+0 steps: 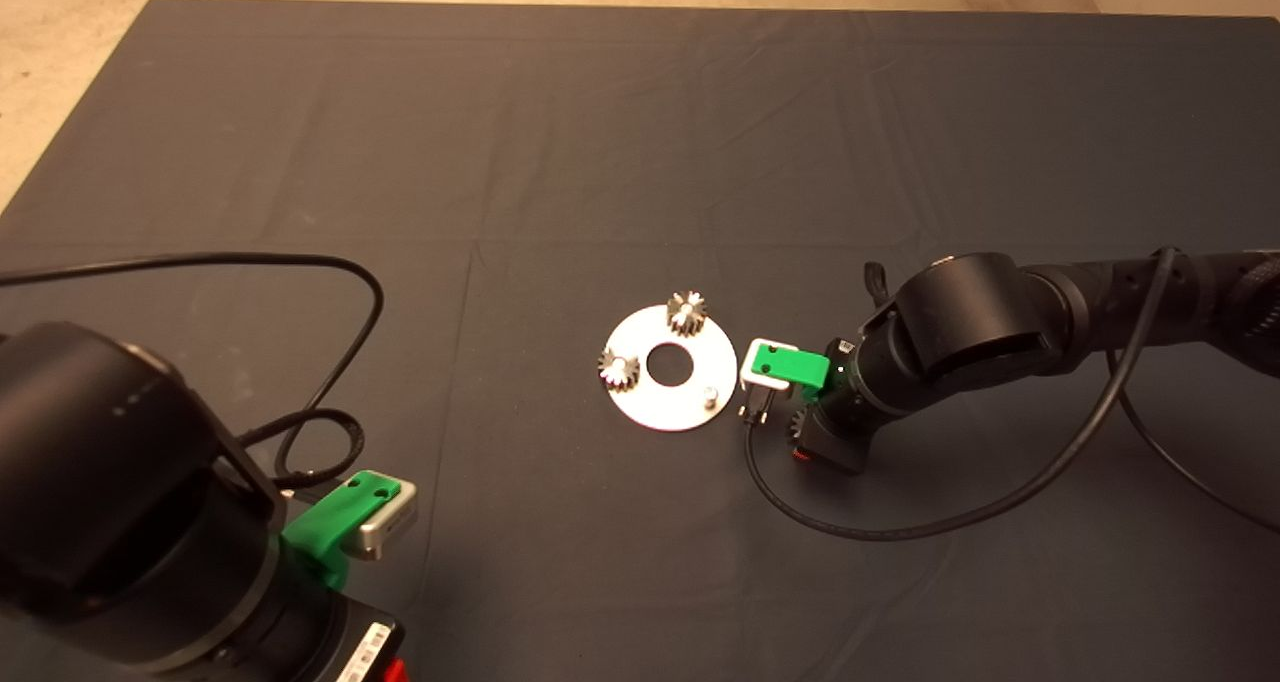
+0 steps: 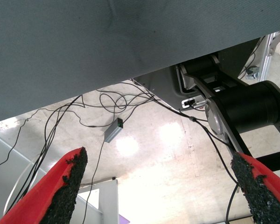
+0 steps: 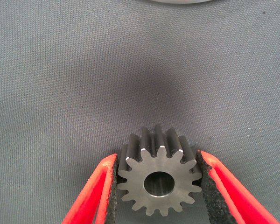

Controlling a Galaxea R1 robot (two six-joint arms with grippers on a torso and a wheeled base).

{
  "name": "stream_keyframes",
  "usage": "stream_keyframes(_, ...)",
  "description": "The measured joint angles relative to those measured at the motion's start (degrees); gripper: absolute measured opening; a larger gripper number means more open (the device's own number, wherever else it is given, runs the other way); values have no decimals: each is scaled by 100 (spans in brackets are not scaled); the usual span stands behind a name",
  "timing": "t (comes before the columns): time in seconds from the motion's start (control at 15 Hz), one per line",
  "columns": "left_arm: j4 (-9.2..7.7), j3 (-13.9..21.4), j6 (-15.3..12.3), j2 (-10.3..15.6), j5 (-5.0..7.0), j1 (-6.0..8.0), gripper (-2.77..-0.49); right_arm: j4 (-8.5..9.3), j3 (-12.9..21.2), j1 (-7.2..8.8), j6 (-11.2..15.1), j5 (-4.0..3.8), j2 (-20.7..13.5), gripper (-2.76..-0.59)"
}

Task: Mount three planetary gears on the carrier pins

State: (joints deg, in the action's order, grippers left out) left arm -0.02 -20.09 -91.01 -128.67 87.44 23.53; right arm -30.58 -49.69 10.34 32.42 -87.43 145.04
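Observation:
The silver carrier disc (image 1: 668,399) lies mid-mat with three pins. Two planetary gears (image 1: 686,312) (image 1: 619,368) sit on two of the pins, and the third pin (image 1: 709,396) stands bare at the disc's right edge. Just to the right of the disc is my right gripper (image 3: 157,157), shut on the third gear (image 3: 158,179), its black pads pressing the teeth on both sides. That gear shows only as a dark sliver (image 1: 797,424) under the right wrist in the head view. My left gripper (image 2: 161,163) waits open at the mat's lower left, holding nothing.
A black cable (image 1: 880,532) loops over the mat below the right arm. Another cable (image 1: 340,362) curls beside the left arm (image 1: 120,502). The left wrist view shows the mat's edge, floor cables and a small grey box (image 2: 114,130).

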Motion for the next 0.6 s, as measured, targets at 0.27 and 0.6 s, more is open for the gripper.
stream_keyframes(0.27,0,0,0,0,-1,0,-107,2,0,1,0,-2,1,-230)
stream_keyframes(0.6,0,0,-5,9,-1,0,-107,5,0,18,19,-16,35,-232)
